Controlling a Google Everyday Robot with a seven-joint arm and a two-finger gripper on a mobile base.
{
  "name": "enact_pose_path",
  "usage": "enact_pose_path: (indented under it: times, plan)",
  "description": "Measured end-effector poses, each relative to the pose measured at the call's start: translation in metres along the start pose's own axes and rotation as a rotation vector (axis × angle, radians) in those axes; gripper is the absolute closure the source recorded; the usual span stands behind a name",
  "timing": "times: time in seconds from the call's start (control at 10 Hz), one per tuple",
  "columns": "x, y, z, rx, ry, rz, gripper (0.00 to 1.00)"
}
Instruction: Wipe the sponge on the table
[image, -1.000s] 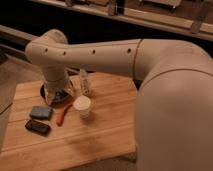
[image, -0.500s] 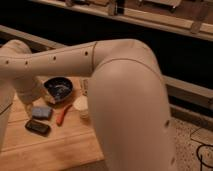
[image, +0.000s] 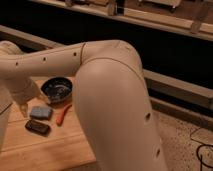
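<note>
**Open gripper high beside the sponge**

The gripper (image: 22, 109) hangs over the table's (image: 55, 150) left side, fingers spread, nothing between them. Well below them, not touching, the sponge (image: 41, 112) lies flat on the wood: a soft blue-grey block with rounded corners. In front of it lies a flat black block (image: 37, 127), alongside it an orange stick (image: 62, 115), and behind it a dark round bowl (image: 56, 90). The tabletop is pale and plank-grained.

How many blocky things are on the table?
2. The sponge lies beside the orange stick; the black block sits nearer the camera. The gripper hangs left of the sponge. The arm may hide others.
</note>
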Motion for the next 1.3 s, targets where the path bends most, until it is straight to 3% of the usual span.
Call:
enact_pose_path:
  times: [0.2, 0.3, 0.5, 0.9, 1.3]
  plan:
    - [-0.025, 0.002, -0.003, 0.02, -0.063, -0.053, 0.35]
    - [-0.047, 0.01, -0.006, 0.038, -0.113, -0.124, 0.35]
    - [-0.061, 0.015, -0.007, 0.053, -0.141, -0.181, 0.35]
    - [-0.065, 0.001, 0.011, 0.064, -0.083, -0.182, 0.35]
    - [-0.097, 0.009, 0.025, 0.024, -0.071, -0.231, 0.35]
